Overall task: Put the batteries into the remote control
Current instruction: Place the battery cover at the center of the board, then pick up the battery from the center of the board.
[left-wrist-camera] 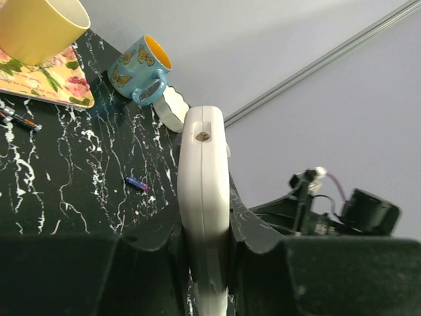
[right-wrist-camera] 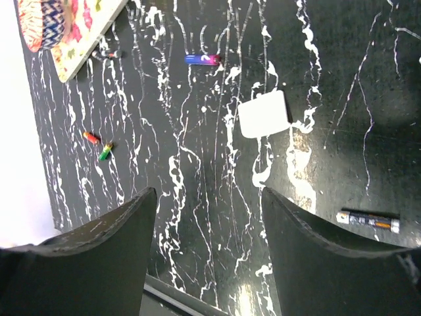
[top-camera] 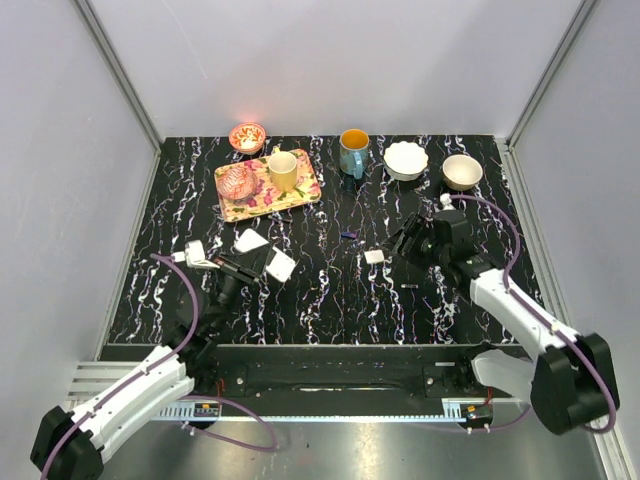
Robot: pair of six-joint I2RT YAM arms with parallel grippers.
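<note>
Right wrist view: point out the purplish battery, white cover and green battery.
purplish battery (right-wrist-camera: 202, 59), right wrist view, mid-body.
white cover (right-wrist-camera: 264, 113), right wrist view, centre of its face.
green battery (right-wrist-camera: 105, 152), right wrist view, mid-body.

The left arm (top-camera: 130, 392) is stretched forward from its base, and its pincer (left-wrist-camera: 204, 234) is closed on the remote control (left-wrist-camera: 204, 171), which is gripped edge-on. The right arm (top-camera: 515, 305) is bent inward, and its pincer (right-wrist-camera: 207, 197) is pointed downward, its fingers (right-wrist-camera: 99, 257) spread wide apart.
</note>
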